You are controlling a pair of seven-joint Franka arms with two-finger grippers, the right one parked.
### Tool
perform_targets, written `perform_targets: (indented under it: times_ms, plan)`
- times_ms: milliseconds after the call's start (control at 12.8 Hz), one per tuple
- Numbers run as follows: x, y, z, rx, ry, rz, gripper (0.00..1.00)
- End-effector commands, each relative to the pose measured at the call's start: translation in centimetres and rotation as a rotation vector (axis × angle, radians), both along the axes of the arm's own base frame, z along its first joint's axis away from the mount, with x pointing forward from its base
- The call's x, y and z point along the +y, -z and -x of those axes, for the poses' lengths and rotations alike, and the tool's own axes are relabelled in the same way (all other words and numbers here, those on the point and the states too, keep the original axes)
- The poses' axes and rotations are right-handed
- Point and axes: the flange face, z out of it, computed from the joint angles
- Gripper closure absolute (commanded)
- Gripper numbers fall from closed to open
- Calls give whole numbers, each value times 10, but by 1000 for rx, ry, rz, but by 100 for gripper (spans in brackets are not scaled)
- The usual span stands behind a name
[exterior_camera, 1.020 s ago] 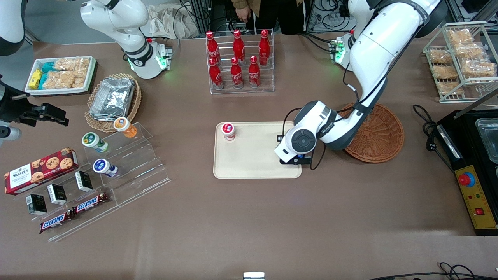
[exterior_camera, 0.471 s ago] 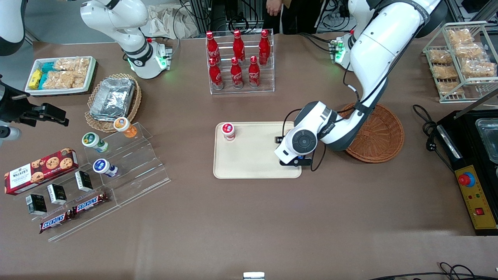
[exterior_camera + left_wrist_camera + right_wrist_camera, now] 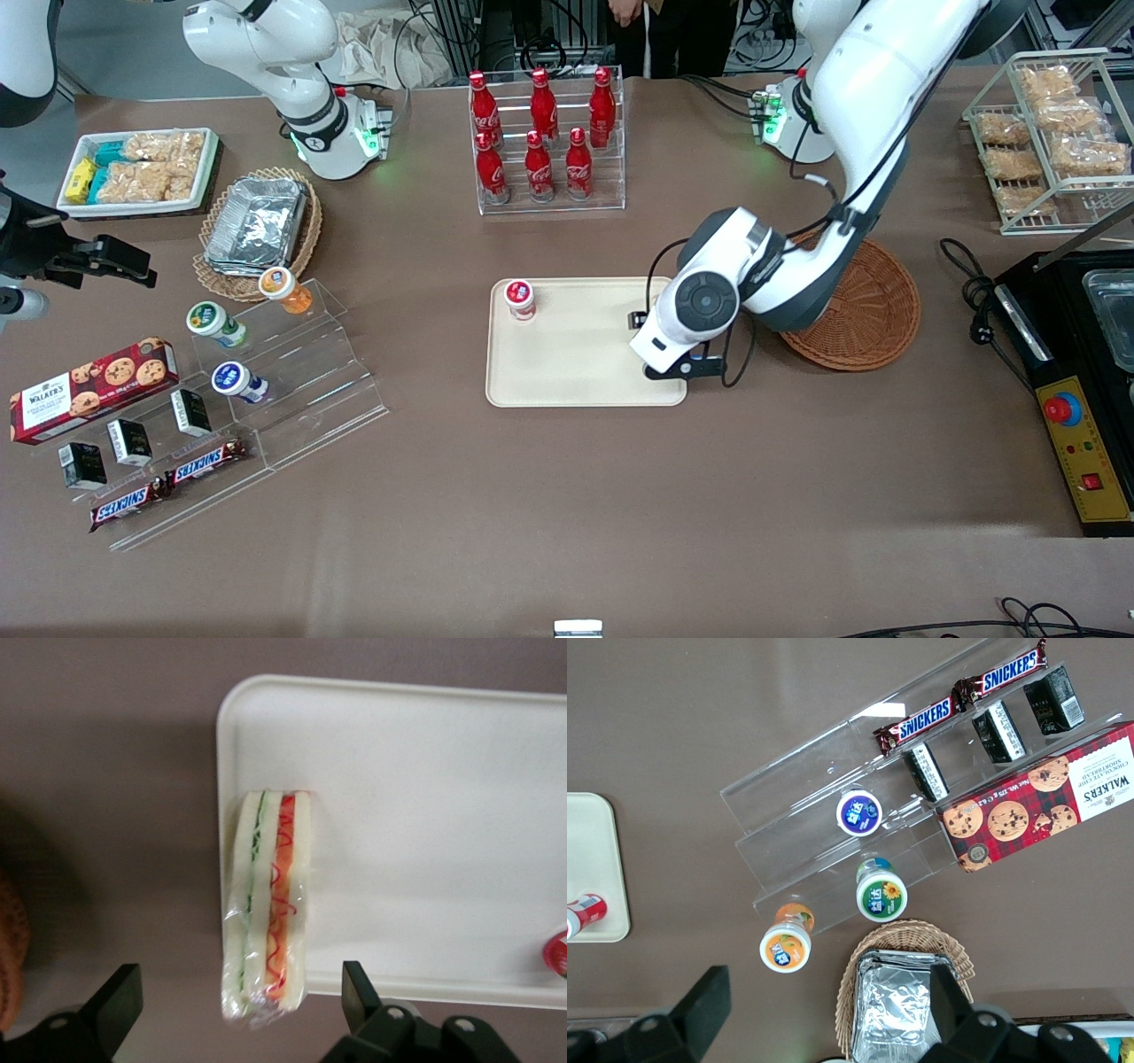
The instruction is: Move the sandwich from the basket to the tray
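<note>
Your tool [image 3: 239,1005] is hanging above the sandwich [image 3: 268,912] with its fingers [image 3: 120,997] spread wide, touching nothing. The sandwich is lying on the tray [image 3: 425,815] at the end nearest the basket [image 3: 864,306], one tip close to the rim.

The sandwich [image 3: 268,920] sits in clear, glossy, crinkled film, its bread pale and soft-looking. The tray [image 3: 576,372] is smooth matt beige plastic. The basket [image 3: 864,306] is rough reddish-brown wicker. Over the tray's end toward the basket, the gripper [image 3: 241,1014] has matt black plastic fingers [image 3: 121,997], spread apart above the sandwich, on a glossy white arm. The table [image 3: 567,496] is covered in a matt brown sheet
</note>
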Motion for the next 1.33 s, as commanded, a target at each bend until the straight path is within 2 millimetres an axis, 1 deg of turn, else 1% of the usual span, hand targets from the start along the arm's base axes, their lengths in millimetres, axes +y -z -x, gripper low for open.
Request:
perform_targets:
  times_ms: [0, 235, 392, 549, 706, 863, 1020, 1098, 1176, 1255]
  plan:
    - [34, -48, -4, -40, -27, -49, 0]
    - [81, -95, -15, -75, 6, -59, 0]
    - [128, -125, -25, -97, 29, -81, 0]
    - [170, -152, -31, -122, 55, -86, 0]
    - [211, -173, -37, -144, 88, -79, 0]
    - [249, -193, -42, -168, 121, -58, 0]
    - [279, -206, -44, -185, 138, -49, 0]
    - [291, -217, -46, -203, 128, -14, 0]
    - [312, -225, -48, -216, 104, 21, 0]
    - [325, -235, -51, -235, 105, 40, 0]
